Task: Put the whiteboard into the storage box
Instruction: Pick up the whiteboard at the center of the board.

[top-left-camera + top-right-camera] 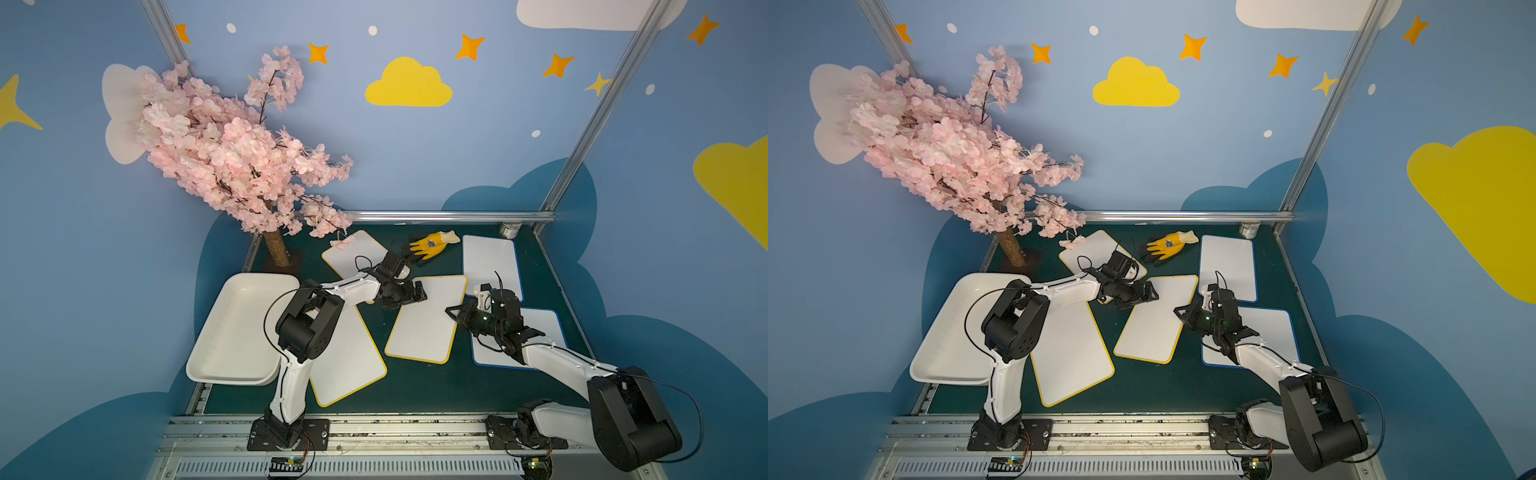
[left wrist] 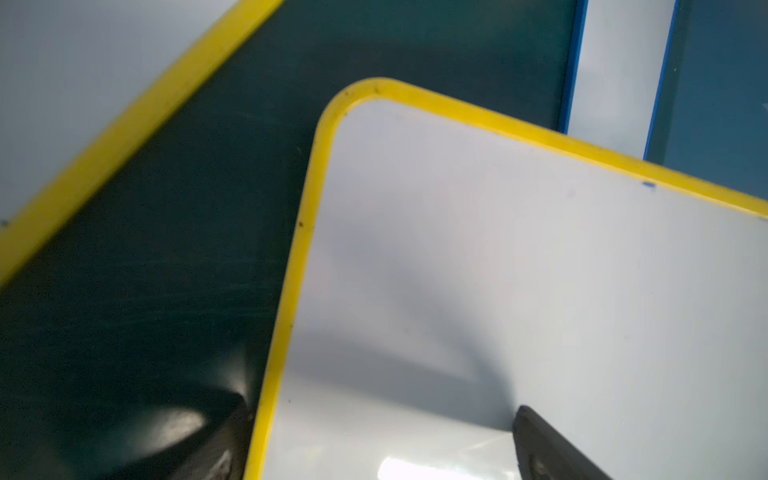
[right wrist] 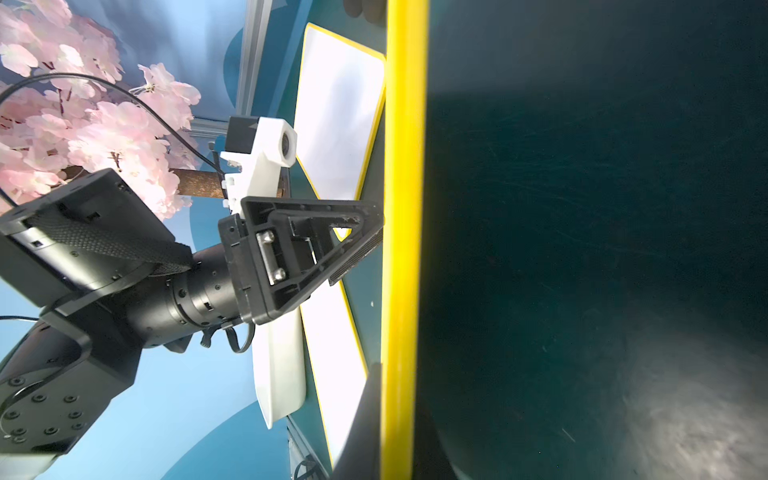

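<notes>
Whiteboard [image 1: 424, 324], yellow-rimmed, sits mid-desk [image 1: 415, 386], well apart from the storage box [image 1: 232, 332] at the desk's left edge. Right end effector [image 1: 449, 311] is clamped on the board's right long edge. Left end effector [image 1: 417, 294] stands wide open, one finger [image 2: 552, 449] over the board's far left corner, the other beside it.

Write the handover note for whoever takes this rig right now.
Left gripper: open, jaws around one long edge of the middle yellow-rimmed whiteboard, not closed on it.
Right gripper: shut on that board's opposite edge.
Storage box: at the table's left side, nothing in it.
Done: no whiteboard is in the box yet.
Left: carry the gripped board over and lay it in the box; four other whiteboards lie flat on the mat, two yellow-rimmed, two blue-rimmed.
</notes>
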Controlling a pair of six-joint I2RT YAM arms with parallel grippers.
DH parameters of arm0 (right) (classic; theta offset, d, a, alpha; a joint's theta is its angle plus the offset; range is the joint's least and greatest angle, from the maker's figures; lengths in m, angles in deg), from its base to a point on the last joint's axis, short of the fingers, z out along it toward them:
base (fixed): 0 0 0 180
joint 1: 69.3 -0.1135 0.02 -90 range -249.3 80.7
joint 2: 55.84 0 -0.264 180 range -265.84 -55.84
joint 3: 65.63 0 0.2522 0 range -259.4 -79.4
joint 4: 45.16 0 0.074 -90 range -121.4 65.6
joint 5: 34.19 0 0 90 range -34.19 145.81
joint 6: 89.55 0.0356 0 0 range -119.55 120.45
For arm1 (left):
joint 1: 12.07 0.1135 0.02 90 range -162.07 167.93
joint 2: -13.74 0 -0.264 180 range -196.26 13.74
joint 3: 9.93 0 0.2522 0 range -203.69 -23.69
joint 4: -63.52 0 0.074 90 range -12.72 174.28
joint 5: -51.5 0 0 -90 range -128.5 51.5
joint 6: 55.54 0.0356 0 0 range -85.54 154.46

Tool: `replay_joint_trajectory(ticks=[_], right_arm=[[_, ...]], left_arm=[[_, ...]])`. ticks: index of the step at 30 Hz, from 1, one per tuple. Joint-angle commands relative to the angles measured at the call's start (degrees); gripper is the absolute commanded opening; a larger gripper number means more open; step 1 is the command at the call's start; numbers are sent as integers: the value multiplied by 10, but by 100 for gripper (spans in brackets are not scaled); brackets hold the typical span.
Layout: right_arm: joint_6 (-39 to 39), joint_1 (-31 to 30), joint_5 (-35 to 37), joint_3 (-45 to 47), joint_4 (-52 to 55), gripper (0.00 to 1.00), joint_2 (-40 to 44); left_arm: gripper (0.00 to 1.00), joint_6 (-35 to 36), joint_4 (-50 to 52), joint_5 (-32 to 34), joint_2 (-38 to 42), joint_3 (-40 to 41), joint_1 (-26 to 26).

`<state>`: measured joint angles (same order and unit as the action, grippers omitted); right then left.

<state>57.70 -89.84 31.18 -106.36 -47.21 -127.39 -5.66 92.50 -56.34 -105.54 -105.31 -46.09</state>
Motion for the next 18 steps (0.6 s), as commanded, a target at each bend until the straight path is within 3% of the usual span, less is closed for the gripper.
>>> replay_joint_trajectory(ticks=[1, 18], right_arm=[[-75, -5, 32, -18, 60, 0, 18], [-188, -5, 73, -125, 235, 0, 79]], left_arm=[[100, -1, 37, -17, -23, 31, -9], [100, 36, 99, 32, 39, 0, 1]])
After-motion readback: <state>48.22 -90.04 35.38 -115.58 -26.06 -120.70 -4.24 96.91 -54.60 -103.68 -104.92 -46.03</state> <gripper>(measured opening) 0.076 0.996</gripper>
